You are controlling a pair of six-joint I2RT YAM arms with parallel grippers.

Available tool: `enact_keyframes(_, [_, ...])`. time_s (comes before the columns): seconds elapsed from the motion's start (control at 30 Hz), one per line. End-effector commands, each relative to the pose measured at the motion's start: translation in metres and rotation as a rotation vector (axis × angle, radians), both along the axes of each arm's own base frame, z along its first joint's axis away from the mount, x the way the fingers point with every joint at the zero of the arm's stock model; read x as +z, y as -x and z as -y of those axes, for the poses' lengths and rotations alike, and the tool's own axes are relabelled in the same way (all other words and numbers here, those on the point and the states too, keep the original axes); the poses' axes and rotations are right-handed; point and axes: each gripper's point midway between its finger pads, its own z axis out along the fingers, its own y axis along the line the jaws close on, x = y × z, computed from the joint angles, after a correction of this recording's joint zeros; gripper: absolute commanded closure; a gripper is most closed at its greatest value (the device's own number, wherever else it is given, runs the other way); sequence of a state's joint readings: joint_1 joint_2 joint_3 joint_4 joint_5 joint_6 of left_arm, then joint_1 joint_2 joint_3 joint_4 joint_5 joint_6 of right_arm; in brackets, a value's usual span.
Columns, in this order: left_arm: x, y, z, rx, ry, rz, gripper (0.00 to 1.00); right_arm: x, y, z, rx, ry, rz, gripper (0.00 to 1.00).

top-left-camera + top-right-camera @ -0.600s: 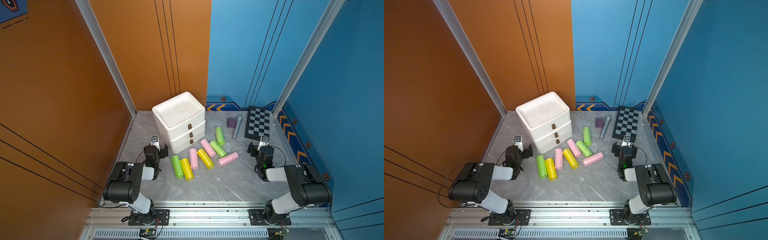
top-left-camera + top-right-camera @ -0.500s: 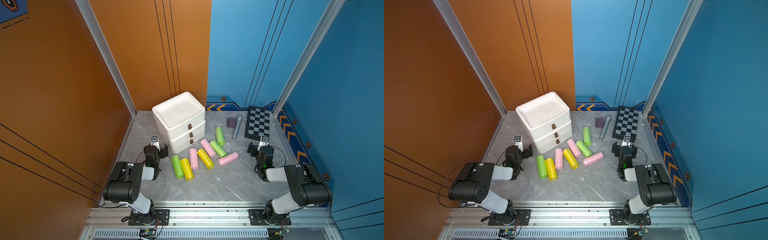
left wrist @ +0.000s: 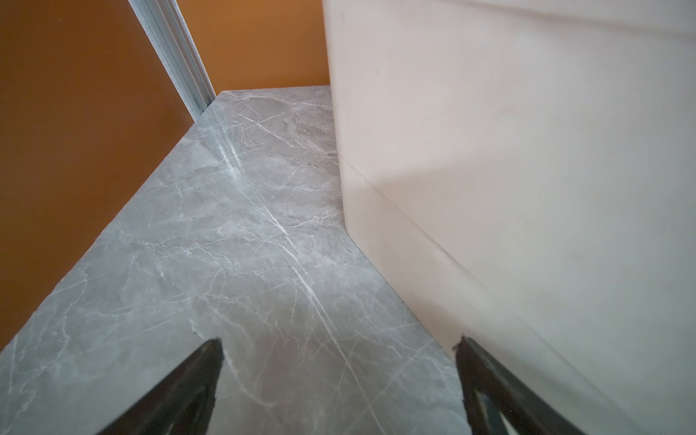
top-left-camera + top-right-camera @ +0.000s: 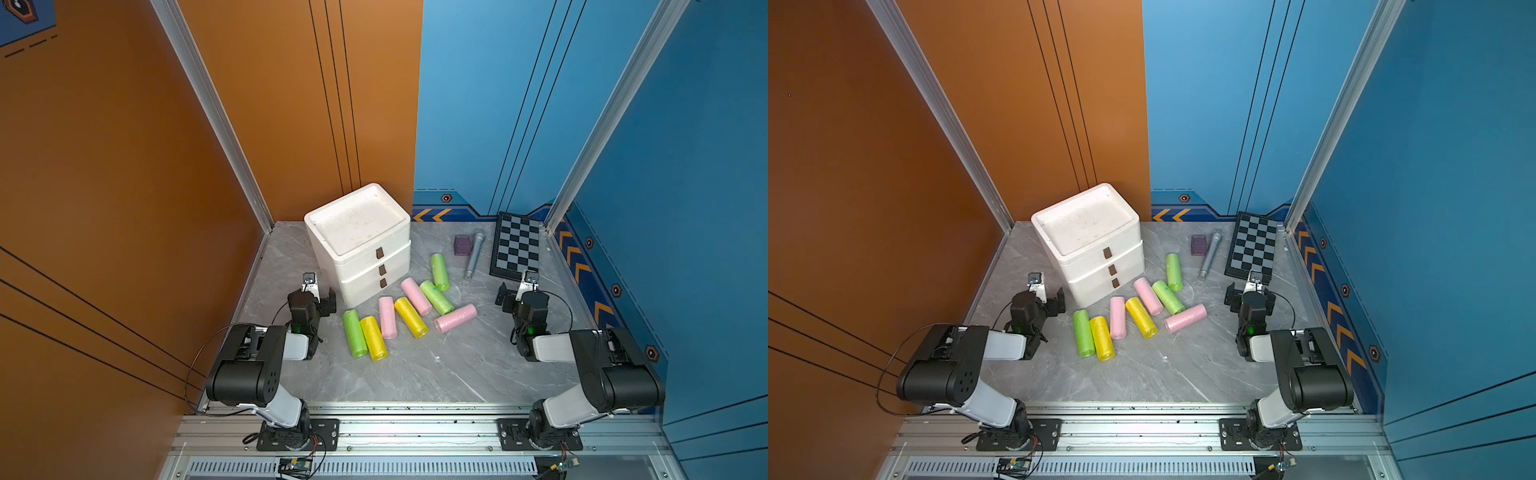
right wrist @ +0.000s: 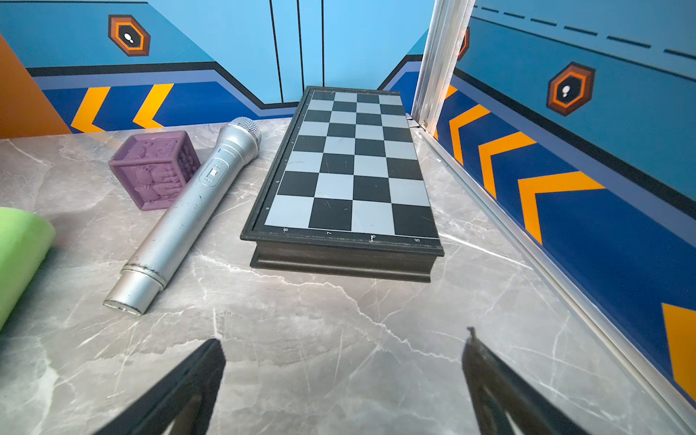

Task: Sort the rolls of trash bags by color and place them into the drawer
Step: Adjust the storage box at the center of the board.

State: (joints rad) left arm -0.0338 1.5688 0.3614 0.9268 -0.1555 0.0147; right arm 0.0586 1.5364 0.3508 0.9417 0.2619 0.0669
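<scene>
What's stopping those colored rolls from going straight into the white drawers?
All three drawers of the white drawer unit are shut, so their closed fronts block the way. Otherwise nothing does: the rolls of trash bags lie loose on the table before it. The left end effector and right end effector are open and empty.

Changes noted: none visible in both top views. Rolls of trash bags (image 4: 387,317): positions unaltered. Left gripper (image 4: 319,293), right gripper (image 4: 516,291): placement and jaw spread unaltered.
</scene>
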Motion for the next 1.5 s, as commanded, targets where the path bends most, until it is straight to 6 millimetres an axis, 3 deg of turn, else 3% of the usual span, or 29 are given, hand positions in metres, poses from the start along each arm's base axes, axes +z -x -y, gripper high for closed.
enact_keyframes(0.0, [0.007,-0.005,0.001,-0.002,-0.001,0.019,0.02,-0.003,-0.002,-0.001,0.007,-0.005,-0.013,0.0])
enact_keyframes(0.6, [0.01,-0.004,-0.006,0.052,-0.017,0.026,0.02,-0.004,-0.003,-0.001,0.022,-0.023,-0.018,0.0])
enact_keyframes(0.77, [0.03,0.005,-0.001,0.067,-0.068,0.075,0.02,-0.003,-0.003,-0.001,0.022,-0.022,-0.016,0.0])
enact_keyframes(0.83, [0.051,0.017,0.001,0.071,-0.083,0.133,0.02,-0.003,-0.004,-0.003,0.032,-0.017,-0.017,0.0])
enact_keyframes(1.0, [0.139,0.078,-0.008,0.141,0.092,0.402,0.02,-0.004,-0.004,-0.004,0.036,-0.018,-0.019,0.0])
enact_keyframes(1.17, [0.192,0.124,0.017,-0.044,0.096,0.259,0.02,-0.003,-0.004,-0.002,0.032,-0.028,-0.017,0.0])
enact_keyframes(1.27, [0.216,0.15,0.009,-0.005,0.095,0.106,0.02,-0.003,-0.004,-0.002,0.033,-0.03,-0.016,0.0])
enact_keyframes(1.37, [0.256,0.157,0.013,-0.027,0.116,0.056,0.02,-0.003,-0.004,-0.002,0.035,-0.033,-0.015,0.0])
enact_keyframes(1.47, [0.306,0.142,0.021,-0.068,0.119,0.09,0.02,-0.003,-0.004,-0.002,0.035,-0.033,-0.015,0.0])
